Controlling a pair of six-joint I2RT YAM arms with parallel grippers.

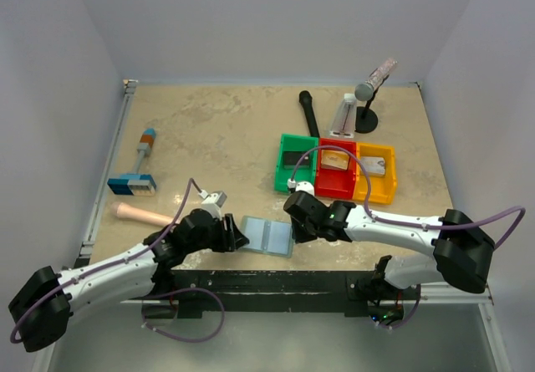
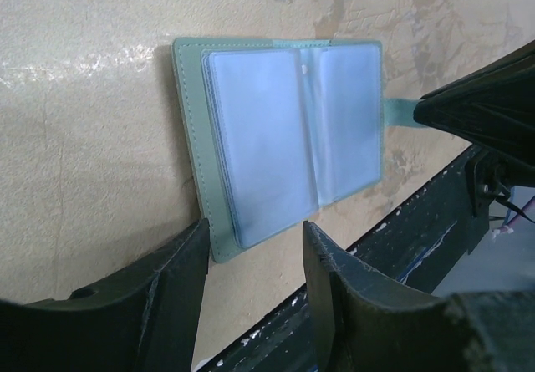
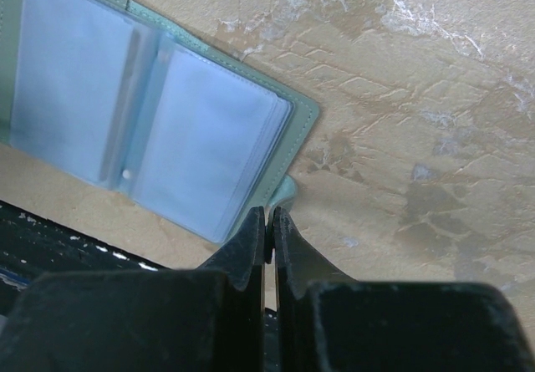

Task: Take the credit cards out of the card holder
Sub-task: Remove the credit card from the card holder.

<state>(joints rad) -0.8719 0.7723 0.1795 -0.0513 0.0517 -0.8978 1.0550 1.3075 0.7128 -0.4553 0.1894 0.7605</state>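
pale teal card holder (image 2: pixel 191 121) with bluish clear sleeves (image 2: pixel 259 138); green bin (image 1: pixel 281 170), red bin (image 1: pixel 334 191), yellow bin (image 1: pixel 389 175); mottled beige table (image 1: pixel 217 129).

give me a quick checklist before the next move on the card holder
1. card holder lying open: ok
2. right gripper shut on the card holder's strap: ok
3. left gripper open at the holder's edge: ok
4. sleeves empty: cannot tell
5. dark card in green bin, orange card in red bin, pale card in yellow bin: ok
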